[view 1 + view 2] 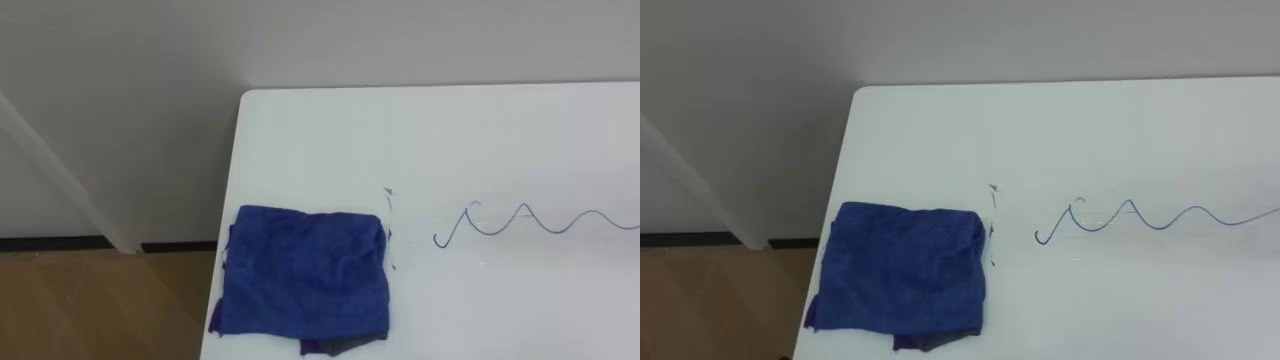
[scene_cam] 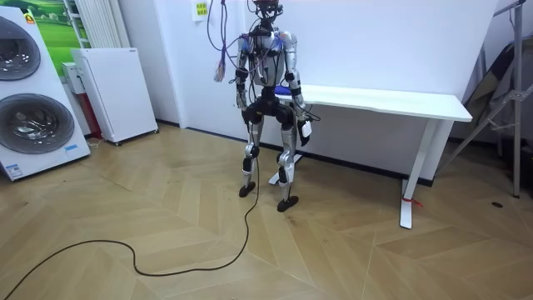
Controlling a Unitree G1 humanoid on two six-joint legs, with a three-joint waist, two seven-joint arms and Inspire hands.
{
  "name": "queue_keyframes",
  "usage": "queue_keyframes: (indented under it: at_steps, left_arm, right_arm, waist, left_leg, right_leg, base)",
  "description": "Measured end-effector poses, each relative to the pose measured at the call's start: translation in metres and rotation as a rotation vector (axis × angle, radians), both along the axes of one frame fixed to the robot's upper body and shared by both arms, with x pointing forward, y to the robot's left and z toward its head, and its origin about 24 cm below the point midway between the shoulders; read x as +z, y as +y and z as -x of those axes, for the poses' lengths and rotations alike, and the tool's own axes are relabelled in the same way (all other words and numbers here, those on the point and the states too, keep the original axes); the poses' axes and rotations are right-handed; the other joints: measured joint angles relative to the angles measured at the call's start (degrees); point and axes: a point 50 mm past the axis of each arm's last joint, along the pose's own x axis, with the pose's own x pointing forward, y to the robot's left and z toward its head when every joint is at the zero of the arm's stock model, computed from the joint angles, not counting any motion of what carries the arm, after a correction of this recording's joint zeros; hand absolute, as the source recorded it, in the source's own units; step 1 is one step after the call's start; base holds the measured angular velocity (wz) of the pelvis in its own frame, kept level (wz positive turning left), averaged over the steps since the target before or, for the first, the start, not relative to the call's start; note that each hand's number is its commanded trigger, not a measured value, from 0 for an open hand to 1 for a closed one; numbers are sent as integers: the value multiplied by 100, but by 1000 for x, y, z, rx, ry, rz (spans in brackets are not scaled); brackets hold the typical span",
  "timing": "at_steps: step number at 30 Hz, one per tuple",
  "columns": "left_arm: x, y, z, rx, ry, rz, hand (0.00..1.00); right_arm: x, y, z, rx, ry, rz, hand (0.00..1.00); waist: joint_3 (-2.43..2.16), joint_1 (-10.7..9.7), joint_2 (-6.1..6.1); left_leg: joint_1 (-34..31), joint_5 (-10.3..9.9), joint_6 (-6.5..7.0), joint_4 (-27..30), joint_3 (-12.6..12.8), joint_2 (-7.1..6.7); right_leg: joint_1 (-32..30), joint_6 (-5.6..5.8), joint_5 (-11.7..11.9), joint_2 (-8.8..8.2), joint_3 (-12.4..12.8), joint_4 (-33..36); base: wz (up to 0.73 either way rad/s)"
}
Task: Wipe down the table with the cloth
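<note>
A blue cloth (image 1: 303,282) lies crumpled flat on the white table (image 1: 450,130), at its near left corner. A thin wavy blue pen line (image 1: 520,222) runs rightward across the tabletop from a little right of the cloth. A short faint vertical mark (image 1: 391,230) sits between cloth and line. In the room view I stand upright at the left end of the table (image 2: 391,102), facing the wall. My left hand (image 2: 241,99) and right hand (image 2: 305,128) hang low by my sides, below the tabletop.
A white wall rises behind the table. Wood floor (image 1: 100,305) lies past the table's left edge. In the room view a white cabinet (image 2: 112,92) and washing machines (image 2: 33,100) stand at the left, and a folded metal frame (image 2: 504,100) at the right.
</note>
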Motion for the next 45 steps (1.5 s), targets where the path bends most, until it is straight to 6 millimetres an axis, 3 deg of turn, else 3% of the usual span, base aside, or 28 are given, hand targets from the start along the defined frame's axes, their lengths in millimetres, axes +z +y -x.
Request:
queue_keyframes:
  at_steps: [6,18,24,27,31,34,39,45]
  left_arm:
    - [0,1,2,9,2,4,0]
    - [0,1,3,12,4,16,0]
    - [0,3,8,64,33,29,0]
    - [1,13,21,150,64,13,0]
    - [5,32,35,304,89,-21,0]
    - [8,48,37,346,105,-76,0]
    - [14,64,41,378,111,-145,0]
    - [14,63,34,309,111,-153,0]
  right_arm:
    - [0,0,2,4,7,0,0]
    - [-2,1,6,-62,38,-26,0]
    - [-2,-6,36,-430,102,-23,0]
    - [1,-18,59,-742,121,7,0]
    - [9,-35,88,-1180,113,49,0]
    - [16,-54,93,-1379,71,105,0]
    - [30,-94,71,-1446,-27,203,0]
    - [60,-140,-8,-1268,-181,398,0]
  waist:
    - [16,12,31]
    - [-5,-21,2]
    - [-8,-76,-39]
    - [9,-323,-75]
    - [36,-624,-216]
    - [-18,-782,-342]
    - [-52,-944,-452]
    - [-36,-930,-438]
  left_leg:
    - [-11,0,0,9,-1,0]
    - [-21,0,0,4,-7,0]
    - [6,0,0,-3,-11,0]
    - [98,0,0,-4,-46,3]
    - [185,-1,-1,-4,-9,5]
    - [106,-7,-1,-12,-24,1]
    - [7,-4,3,34,-9,0]
    - [10,-1,9,23,-2,0]
  right_leg:
    - [2,1,-1,0,14,-2]
    - [5,1,-1,0,-41,-13]
    - [26,0,0,-3,-85,-4]
    - [143,1,-1,-3,-121,-8]
    - [209,-23,-36,-4,-60,7]
    - [34,-50,-82,23,155,104]
    - [-96,-68,-57,25,229,220]
    - [-207,-79,-51,40,231,317]
  base:
    - [0]
    - [0]
    - [1]
    - [6]
    - [-3]
    - [-9]
    - [-7]
    - [-8]
